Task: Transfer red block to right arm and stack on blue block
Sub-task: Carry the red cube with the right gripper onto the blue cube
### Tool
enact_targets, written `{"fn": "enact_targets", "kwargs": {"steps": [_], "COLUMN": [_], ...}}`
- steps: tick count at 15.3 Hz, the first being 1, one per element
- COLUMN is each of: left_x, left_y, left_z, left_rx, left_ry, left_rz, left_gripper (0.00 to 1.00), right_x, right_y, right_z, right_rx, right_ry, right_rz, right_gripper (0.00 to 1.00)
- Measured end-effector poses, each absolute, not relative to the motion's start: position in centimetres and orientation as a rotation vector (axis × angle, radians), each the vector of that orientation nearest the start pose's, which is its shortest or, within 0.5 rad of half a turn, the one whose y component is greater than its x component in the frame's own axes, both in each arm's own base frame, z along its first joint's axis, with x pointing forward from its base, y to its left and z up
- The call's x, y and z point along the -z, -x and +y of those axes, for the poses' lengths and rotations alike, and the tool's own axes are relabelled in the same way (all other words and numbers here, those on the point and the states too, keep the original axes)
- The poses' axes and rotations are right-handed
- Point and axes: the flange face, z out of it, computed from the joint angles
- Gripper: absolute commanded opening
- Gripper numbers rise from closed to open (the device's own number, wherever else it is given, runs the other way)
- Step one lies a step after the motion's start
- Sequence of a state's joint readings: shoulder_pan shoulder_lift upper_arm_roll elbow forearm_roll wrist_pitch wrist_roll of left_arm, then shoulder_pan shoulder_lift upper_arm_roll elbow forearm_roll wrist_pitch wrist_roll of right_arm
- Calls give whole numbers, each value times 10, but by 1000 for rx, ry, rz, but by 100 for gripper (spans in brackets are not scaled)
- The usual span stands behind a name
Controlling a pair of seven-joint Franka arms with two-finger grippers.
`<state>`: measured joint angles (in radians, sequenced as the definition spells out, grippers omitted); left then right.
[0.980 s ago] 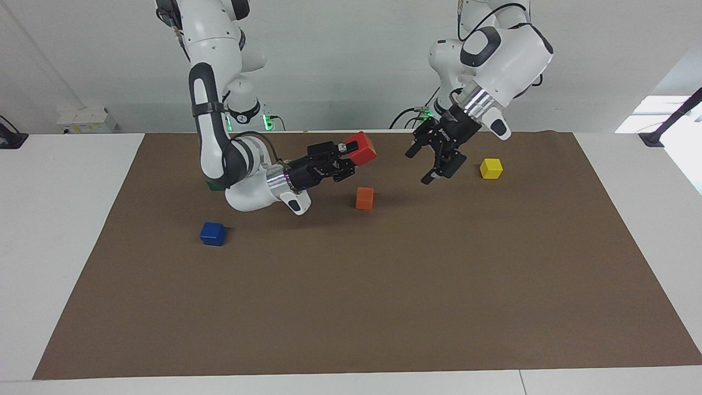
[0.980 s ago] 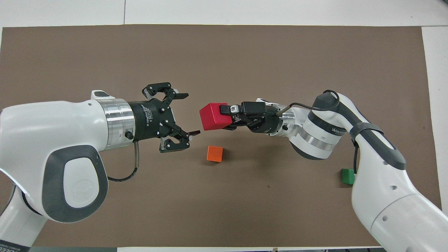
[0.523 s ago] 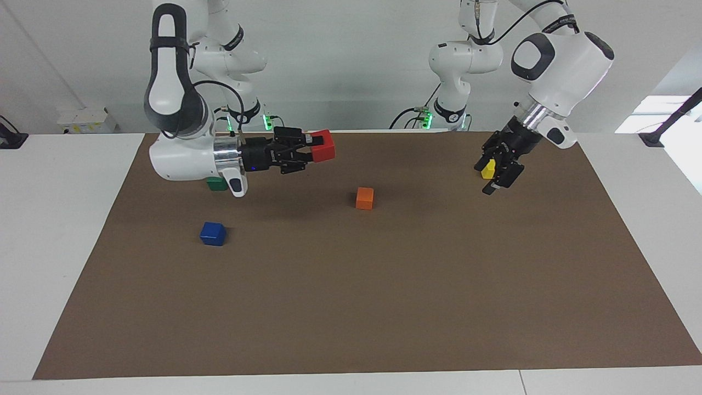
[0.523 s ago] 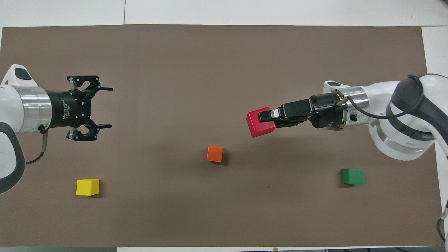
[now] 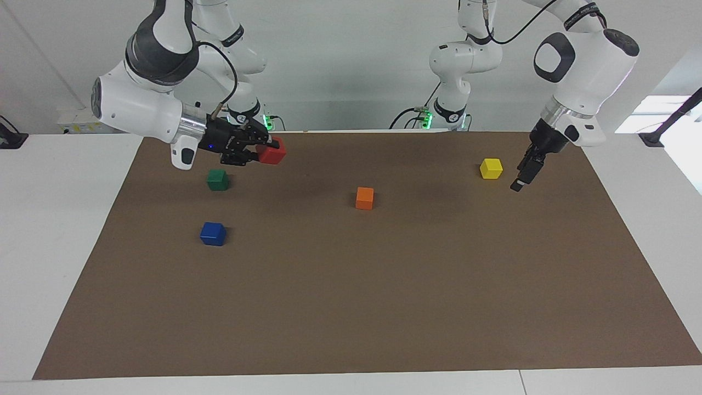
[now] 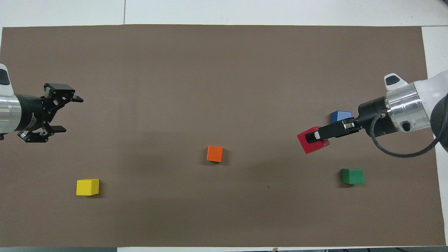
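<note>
My right gripper (image 5: 262,151) is shut on the red block (image 5: 273,153) and holds it in the air over the mat at the right arm's end; both also show in the overhead view, gripper (image 6: 317,135) and red block (image 6: 309,144). The blue block (image 5: 213,233) rests on the mat, apart from the red block; in the overhead view the blue block (image 6: 340,115) is partly covered by the gripper. My left gripper (image 6: 66,114) is open and empty, raised over the left arm's end, beside the yellow cube in the facing view (image 5: 525,171).
A green cube (image 5: 218,179) lies nearer to the robots than the blue block. An orange cube (image 5: 364,198) sits mid-mat. A yellow cube (image 5: 491,168) lies at the left arm's end. The brown mat (image 5: 384,307) covers the table.
My right gripper has carried the red block from mid-table toward the right arm's end. My left gripper, open, has drawn back to the left arm's end.
</note>
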<state>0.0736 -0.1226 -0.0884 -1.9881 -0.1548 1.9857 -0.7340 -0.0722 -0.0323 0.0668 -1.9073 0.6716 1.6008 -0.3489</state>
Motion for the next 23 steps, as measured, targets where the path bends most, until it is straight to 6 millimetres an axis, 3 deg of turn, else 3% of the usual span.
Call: {"fn": "enact_targets", "kwargs": {"steps": [3,7,11,17,23], "left_x": [-543,-554,-556,-552,-552], "left_y": [-551,-581,-579,-560,-560], "left_z": [-11,-4,3,2,0], "left_rx": [89,15,-61,-126,-115], "left_ry": [3060,3098,3087,3081,3082], "left_rz": [-869,-463,-67,-3,5], "left_gripper": [100,100,100,100,100], "right_x": [-516,-511,-494,-421,-378], "right_y": [-529,-544,-555,-567,-569], "right_z": [43,25,27,22,20], "right_rx": [-194,-100,-8,116,183], "right_ry": [2644,2936,3137,3231,3237], "right_rz": [-301,-213,-143,-136,-170], "right_gripper": [0,0,0,0,0]}}
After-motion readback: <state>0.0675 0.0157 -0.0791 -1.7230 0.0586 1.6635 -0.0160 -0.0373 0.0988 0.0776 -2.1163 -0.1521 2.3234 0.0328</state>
